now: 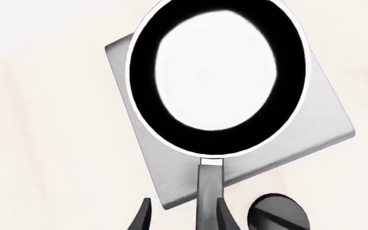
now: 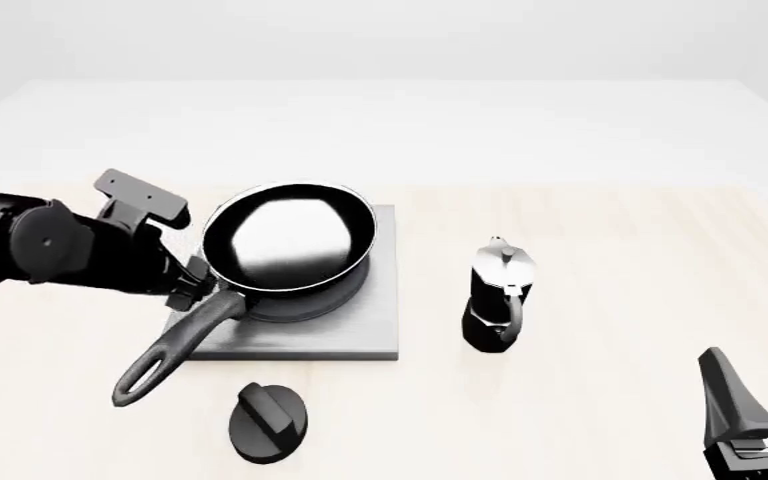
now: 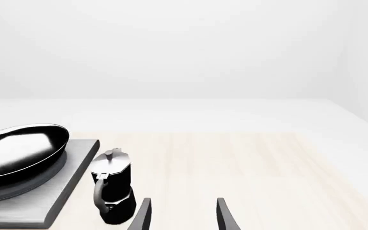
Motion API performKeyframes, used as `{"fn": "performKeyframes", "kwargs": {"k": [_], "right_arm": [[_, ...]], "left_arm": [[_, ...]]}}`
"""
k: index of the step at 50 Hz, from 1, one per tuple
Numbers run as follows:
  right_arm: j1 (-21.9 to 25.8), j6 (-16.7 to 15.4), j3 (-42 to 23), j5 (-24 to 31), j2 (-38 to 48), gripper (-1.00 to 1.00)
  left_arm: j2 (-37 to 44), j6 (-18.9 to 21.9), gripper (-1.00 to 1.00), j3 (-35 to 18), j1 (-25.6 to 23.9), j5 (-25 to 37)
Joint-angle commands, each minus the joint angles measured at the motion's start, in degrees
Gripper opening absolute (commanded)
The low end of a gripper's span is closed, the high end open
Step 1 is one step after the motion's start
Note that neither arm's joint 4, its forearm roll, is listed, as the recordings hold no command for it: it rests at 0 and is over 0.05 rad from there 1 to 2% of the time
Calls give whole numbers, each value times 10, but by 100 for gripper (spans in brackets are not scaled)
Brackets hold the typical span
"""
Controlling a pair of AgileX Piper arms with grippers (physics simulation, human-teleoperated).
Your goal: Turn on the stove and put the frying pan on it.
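The frying pan (image 2: 291,238), glossy black with a silver rim, sits over the middle of the grey stove slab (image 2: 357,335), tilted a little. Its long handle (image 2: 177,345) points toward the near left. My left gripper (image 2: 197,283) is at the base of the handle. In the left wrist view the pan (image 1: 216,76) covers the stove (image 1: 318,129). There the handle (image 1: 210,191) runs between the spread fingers of that gripper (image 1: 184,218), which is open. The round black knob (image 2: 267,422) lies in front of the slab. My right gripper (image 2: 764,390) is open at the near right, holding nothing.
A black-and-silver moka pot (image 2: 498,298) stands upright just right of the stove, and it also shows in the right wrist view as the moka pot (image 3: 112,189) beside the stove (image 3: 63,191). The light wooden table stretches out to the right of it.
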State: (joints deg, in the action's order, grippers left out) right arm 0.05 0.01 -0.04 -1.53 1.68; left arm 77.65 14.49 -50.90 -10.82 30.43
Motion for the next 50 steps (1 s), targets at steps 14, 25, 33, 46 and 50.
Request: {"fn": "performKeyframes", "kwargs": {"k": [14,25,33,46,50], "right_arm": [[0,0,0,0,0,100],[0,0,0,0,0,100],[0,0,0,0,0,100],[0,0,0,0,0,100],[0,0,0,0,0,100]], "left_arm": [[-67,26,100,-121,14,130],[-99,20,100,-121,-1,109],[-115,22,100,-116,-7,109],[-140,6,100,-128,-66,103],[-142,7,100,-135,-80,101]]}}
